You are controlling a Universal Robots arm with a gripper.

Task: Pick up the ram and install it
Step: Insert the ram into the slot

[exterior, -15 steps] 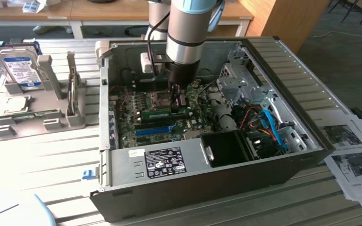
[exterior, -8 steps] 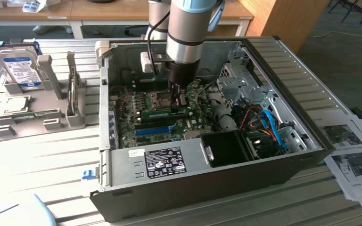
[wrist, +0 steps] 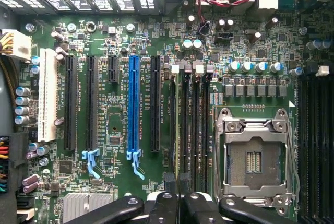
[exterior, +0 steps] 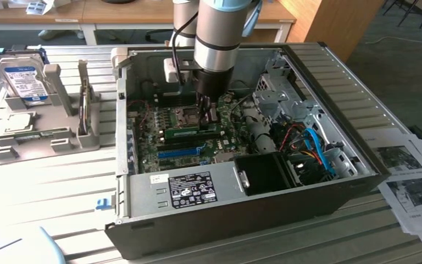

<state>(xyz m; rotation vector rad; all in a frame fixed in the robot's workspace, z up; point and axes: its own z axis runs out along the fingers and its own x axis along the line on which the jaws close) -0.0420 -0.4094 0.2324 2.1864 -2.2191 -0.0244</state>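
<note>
The ram (exterior: 191,132) is a narrow green stick standing on edge on the motherboard (exterior: 152,137) inside the open computer case (exterior: 357,110). My gripper (exterior: 211,121) reaches straight down from the arm onto the ram's end on the exterior view's right. In the wrist view my gripper (wrist: 178,181) is shut, its black fingertips (wrist: 170,182) pressed together over the row of long black memory slots (wrist: 194,125). The ram runs in line with those slots, next to the empty processor socket (wrist: 254,158).
A long blue slot (wrist: 133,104) and black card slots lie beside the memory slots. The power supply (exterior: 189,187) and a bundle of cables (exterior: 310,148) crowd the case. A grey holder (exterior: 35,137) with a hard drive (exterior: 22,80) stands at the exterior view's left; papers (exterior: 409,176) lie at its right.
</note>
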